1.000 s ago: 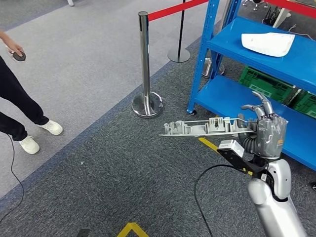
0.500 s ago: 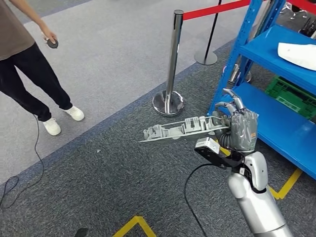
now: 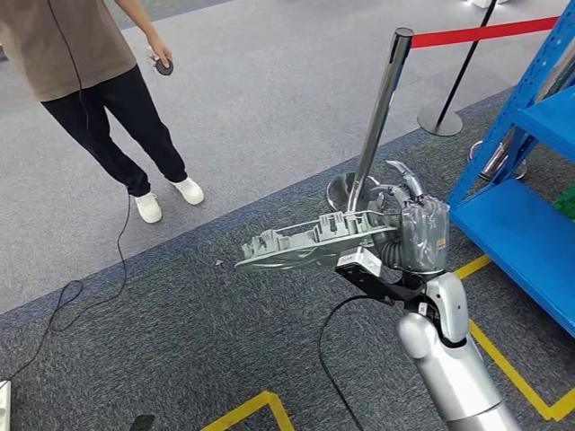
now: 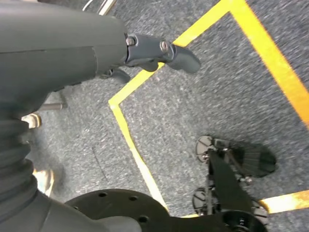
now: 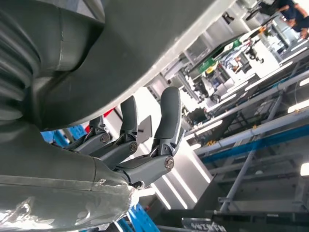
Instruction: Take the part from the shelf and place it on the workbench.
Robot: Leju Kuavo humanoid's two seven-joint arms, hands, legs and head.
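Observation:
The part (image 3: 305, 244) is a long, flat grey moulded piece with ribs and clips along its top. My right hand (image 3: 413, 229) grips its near end and holds it level above the carpet, with the far end sticking out to the left. In the right wrist view the dark fingers (image 5: 164, 125) stick out past the part's edge, their tips free. My left hand (image 4: 109, 53) hangs beside my body over the floor with its thumb out and nothing in it. The blue shelf (image 3: 522, 224) stands at the right edge, behind my right arm.
A chrome stanchion (image 3: 380, 108) with a red belt stands just behind the part. A person (image 3: 88, 63) holding a small black controller stands at the upper left, trailing a cable (image 3: 88, 296) across the floor. Yellow tape lines (image 3: 258, 409) mark the dark carpet.
The camera has turned left: the shelf and stanchion have slid right and the person has come further into the picture. My right hand still holds the part the same way.

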